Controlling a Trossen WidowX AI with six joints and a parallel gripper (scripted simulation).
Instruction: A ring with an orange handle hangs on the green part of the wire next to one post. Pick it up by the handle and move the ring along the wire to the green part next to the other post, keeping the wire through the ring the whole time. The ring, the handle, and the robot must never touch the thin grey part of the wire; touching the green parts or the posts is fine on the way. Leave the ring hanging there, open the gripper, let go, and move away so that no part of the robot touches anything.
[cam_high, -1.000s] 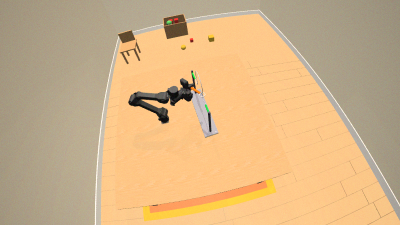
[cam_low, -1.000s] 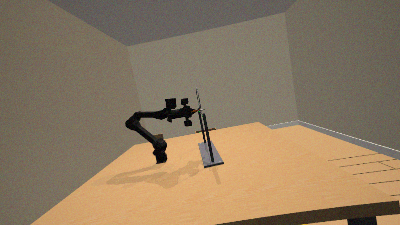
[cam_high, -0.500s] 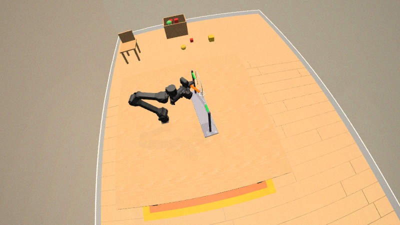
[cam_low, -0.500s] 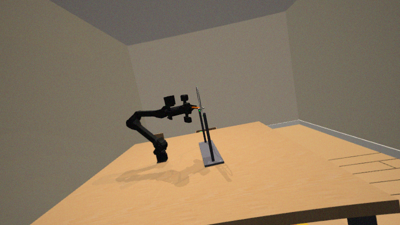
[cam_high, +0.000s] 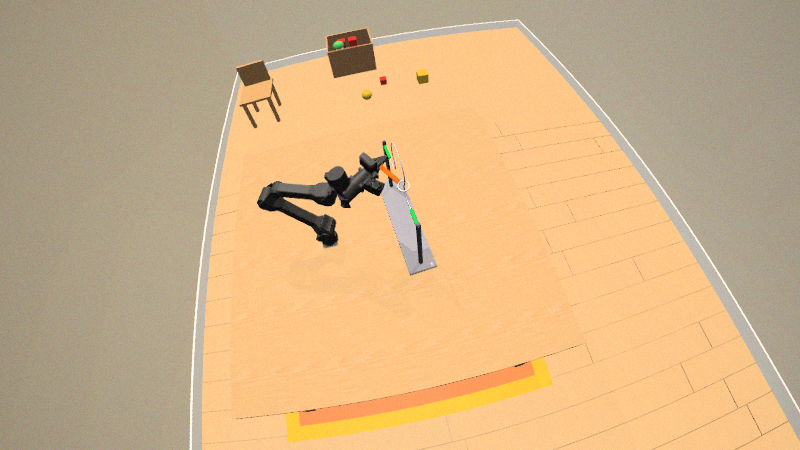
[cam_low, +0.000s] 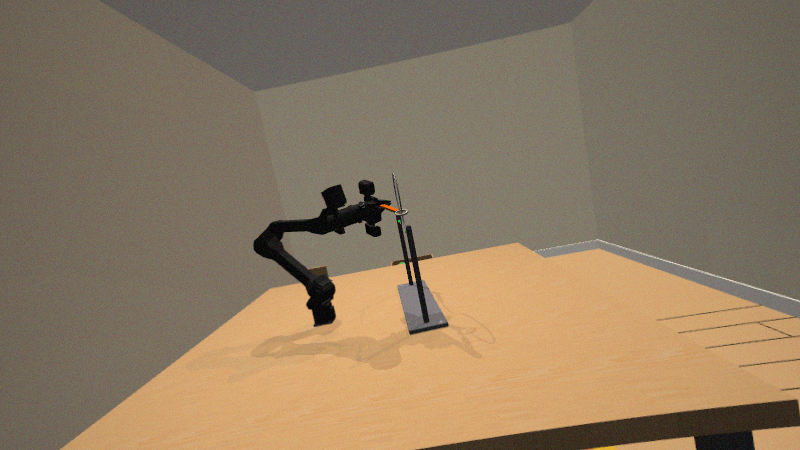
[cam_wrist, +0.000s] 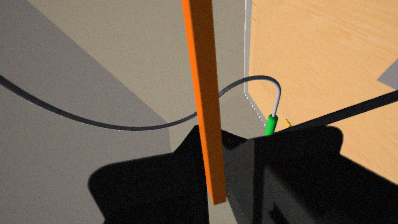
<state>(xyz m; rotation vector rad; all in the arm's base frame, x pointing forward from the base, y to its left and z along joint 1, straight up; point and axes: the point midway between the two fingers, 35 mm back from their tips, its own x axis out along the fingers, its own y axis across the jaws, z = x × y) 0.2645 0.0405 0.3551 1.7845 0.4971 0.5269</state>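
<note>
My gripper (cam_high: 382, 167) (cam_low: 382, 205) (cam_wrist: 201, 129) is shut on the orange handle (cam_high: 391, 174) (cam_low: 391, 208) (cam_wrist: 205, 75). The white ring (cam_high: 397, 185) (cam_low: 407, 212) is at the handle's far end, around the wire, between the two green parts and closer to the near one; it is outside the wrist view. The thin grey wire (cam_high: 402, 168) (cam_low: 394, 185) (cam_wrist: 135, 128) arches above the ring. I cannot tell whether ring and wire touch. One green part (cam_high: 413, 217) is by the near post (cam_high: 419, 246) (cam_low: 418, 274); the other (cam_high: 386, 151) (cam_wrist: 270, 125) is by the far post (cam_low: 405, 251).
Both posts stand on a grey base plate (cam_high: 398, 221) (cam_low: 419, 307) on the wooden table (cam_high: 335, 335) (cam_low: 279, 402). The far post is close beyond my gripper. A chair (cam_high: 257, 92), a brown box (cam_high: 354, 61) and small toys are on the floor behind.
</note>
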